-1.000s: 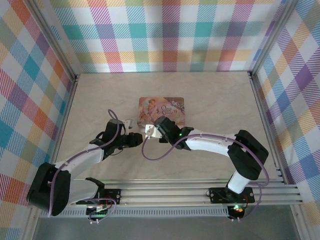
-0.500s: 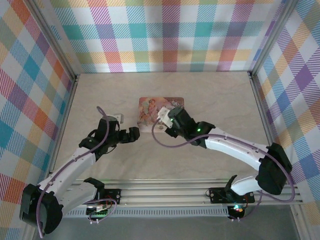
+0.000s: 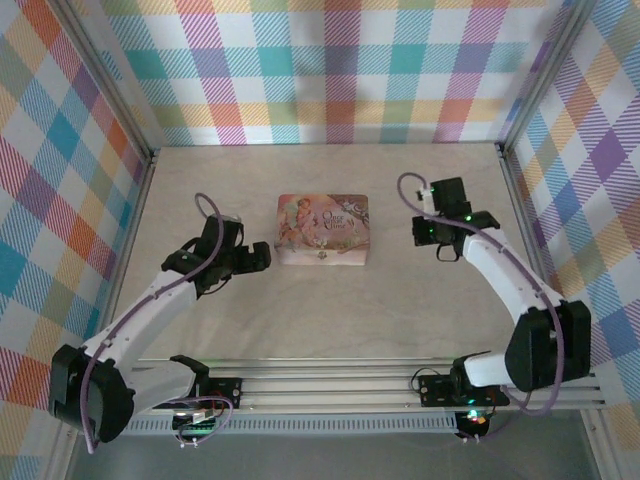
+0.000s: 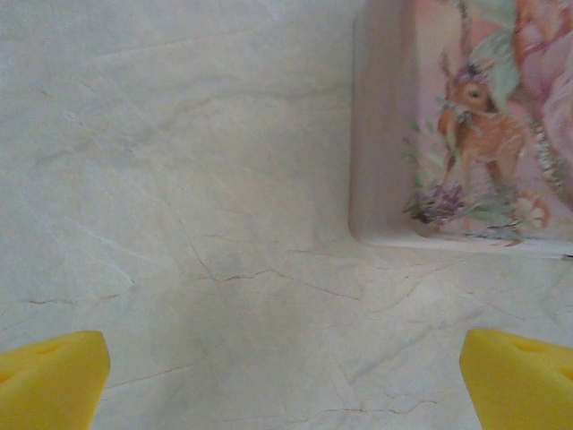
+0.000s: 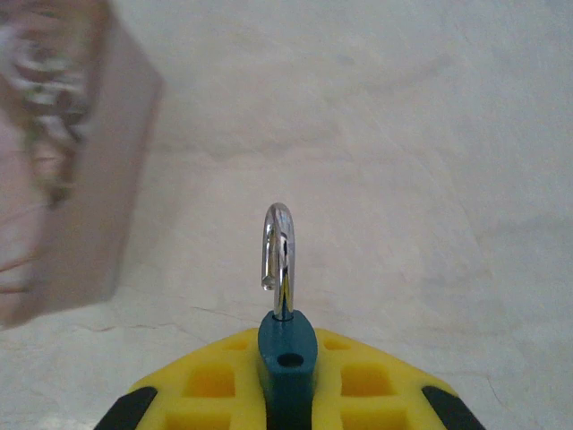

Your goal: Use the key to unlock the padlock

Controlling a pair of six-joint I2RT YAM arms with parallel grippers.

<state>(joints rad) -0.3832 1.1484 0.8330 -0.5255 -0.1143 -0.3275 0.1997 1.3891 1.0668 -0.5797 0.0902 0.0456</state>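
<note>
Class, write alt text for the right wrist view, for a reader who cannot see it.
A tiny blue padlock with a silvery metal shackle stands upright, clamped in the right gripper, its shackle open with one end free. Behind lie a pale marbled table and, blurred at left, a pink illustrated rectangular tin.

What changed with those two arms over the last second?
The right gripper swung from the front of the pink tin out to its right, clamped on the padlock. The left gripper, open, shifted slightly leftward. The tin stayed put.
</note>
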